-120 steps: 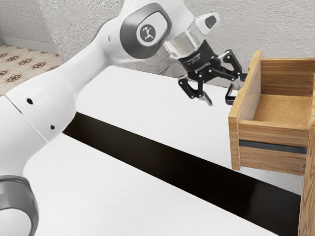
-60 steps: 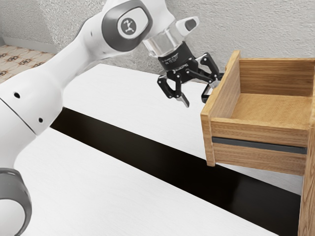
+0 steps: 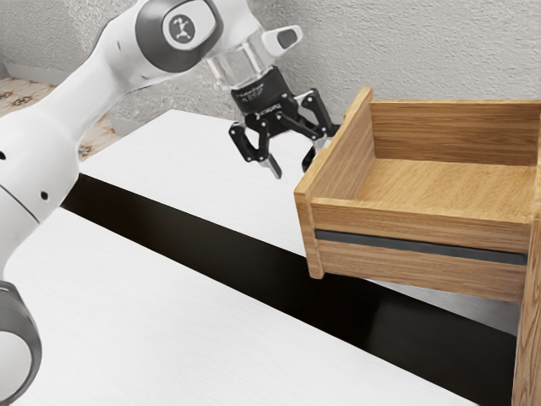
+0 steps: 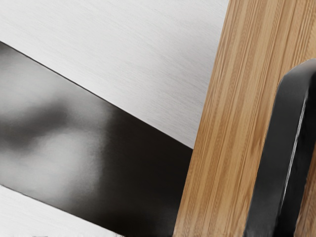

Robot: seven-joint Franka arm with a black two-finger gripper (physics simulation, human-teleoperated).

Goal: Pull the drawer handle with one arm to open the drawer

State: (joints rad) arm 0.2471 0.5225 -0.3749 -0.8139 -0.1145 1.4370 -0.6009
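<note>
White tabletop (image 3: 169,321) is seen below; drawer (image 3: 406,222) is pulled out at 3 o'clock of gripper (image 3: 292,159); fingers are spread apart, one possibly hooked on handle (image 4: 286,158).

The white worktop (image 3: 169,321) with its fine brushed grain spreads out beneath the end effector (image 3: 293,167) and toward the camera. A glossy black band (image 3: 211,245) crosses it on a diagonal, passing below the end effector and just nearer the camera. From the wrist, the same pale surface (image 4: 123,59) and dark band (image 4: 98,163) lie right under the end effector, and the band carries soft, blurred highlights. Behind the end effector rises a rough grey plaster wall (image 3: 439,42). Well away from it, past the worktop's far corner at the exterior view's left, is a patch of patterned floor tiles (image 3: 25,93).
</note>
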